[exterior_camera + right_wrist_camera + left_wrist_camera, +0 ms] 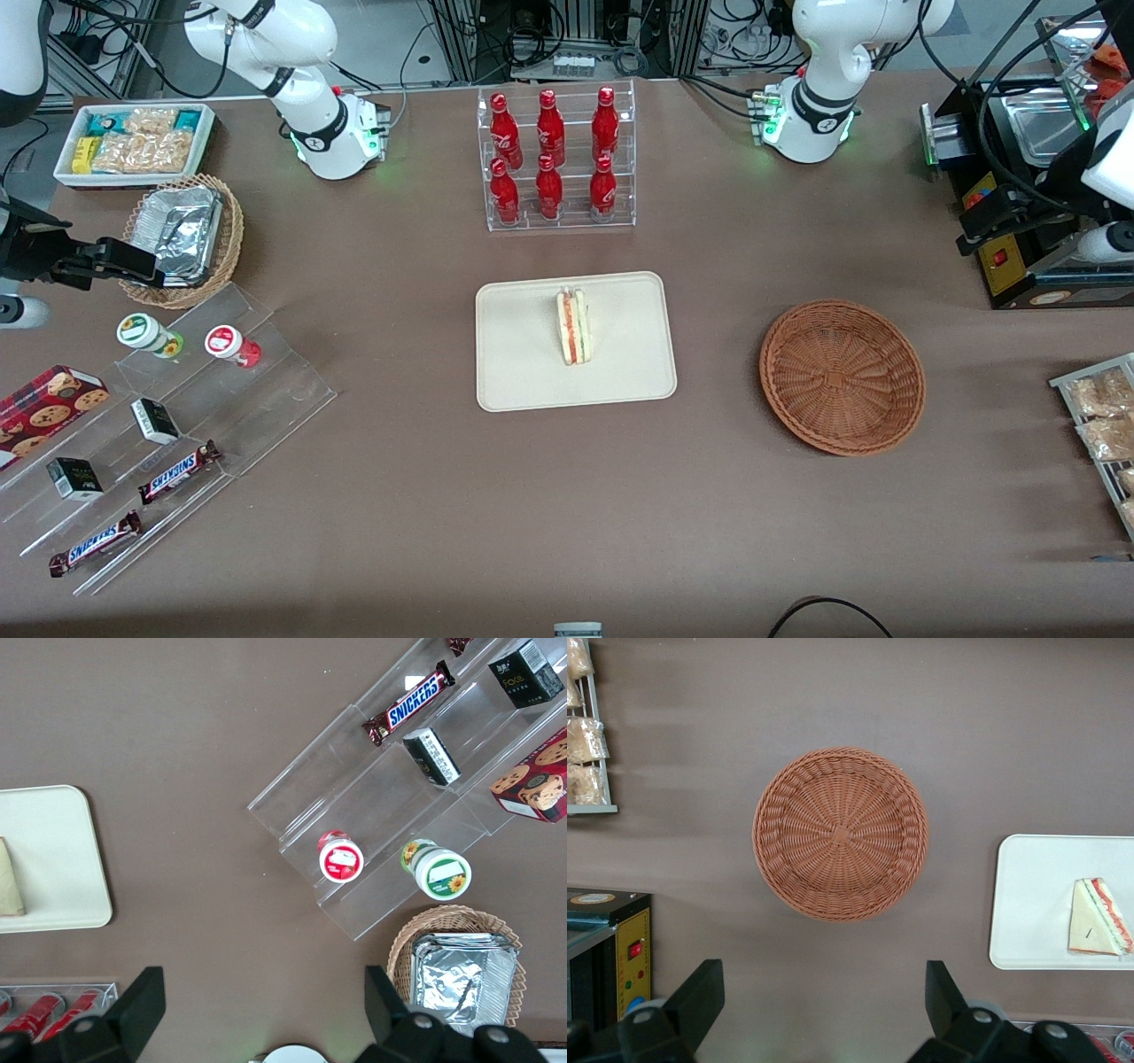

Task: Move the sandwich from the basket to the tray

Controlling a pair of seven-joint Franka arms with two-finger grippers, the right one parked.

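The sandwich (574, 324) stands on its edge on the cream tray (523, 372) at the table's middle, its red and green filling showing. In the left wrist view the sandwich (1099, 919) shows on the tray (1028, 904) as well. The reddish-brown wicker basket (842, 377) lies beside the tray toward the working arm's end, with nothing in it (840, 833). My gripper (979, 221) hangs high, farther from the front camera than the basket, by the black machine. It is open (822, 967) and holds nothing.
A clear rack of red bottles (558, 159) stands farther from the front camera than the tray. The black machine (1019, 266) and a wire rack of snack bags (1103, 416) stand at the working arm's end. Clear stepped shelves with snacks (177, 399) lie toward the parked arm's end.
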